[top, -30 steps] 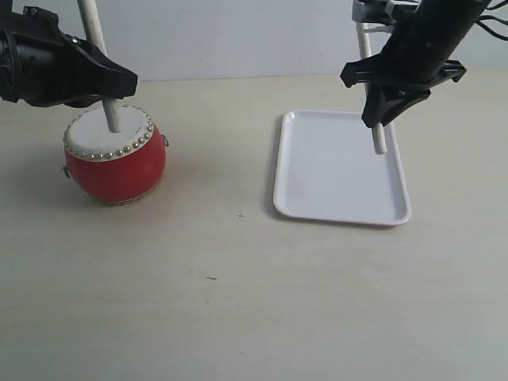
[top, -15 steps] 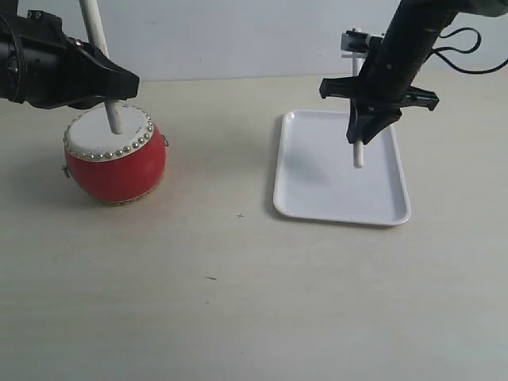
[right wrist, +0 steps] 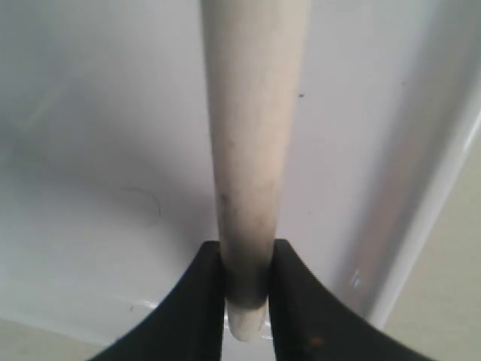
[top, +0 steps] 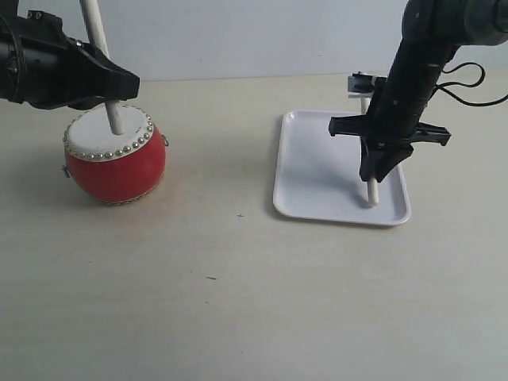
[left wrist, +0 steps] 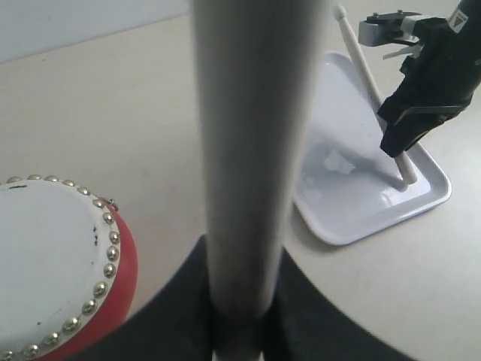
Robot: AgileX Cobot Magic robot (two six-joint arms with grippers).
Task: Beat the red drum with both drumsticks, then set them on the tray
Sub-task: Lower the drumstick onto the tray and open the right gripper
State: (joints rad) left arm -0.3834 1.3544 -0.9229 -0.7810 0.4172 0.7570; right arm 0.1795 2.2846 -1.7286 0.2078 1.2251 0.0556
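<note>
The red drum (top: 115, 159) with its off-white studded skin sits at the left; its top also fills a corner of the left wrist view as the drum (left wrist: 45, 263). My left gripper (top: 107, 86) is shut on a pale drumstick (top: 103, 55) whose lower end hangs in the air, clear of the skin. That drumstick (left wrist: 252, 150) fills the left wrist view. The white tray (top: 317, 171) lies at the right. My right gripper (top: 379, 163) is shut on the second drumstick (top: 371, 190), held steeply with its lower end touching the tray near the front right corner. The right wrist view shows this drumstick (right wrist: 252, 150) pinched over the tray (right wrist: 90, 150).
The pale tabletop (top: 238, 278) stretches between the drum and the tray and toward the front. A white wall (top: 238, 32) runs along the back. A black cable (top: 468, 79) loops beside the right arm.
My right arm has come down and forward over the tray, lowering its drumstick until the end touches the tray floor. The left arm and its stick have stayed still in the air.
</note>
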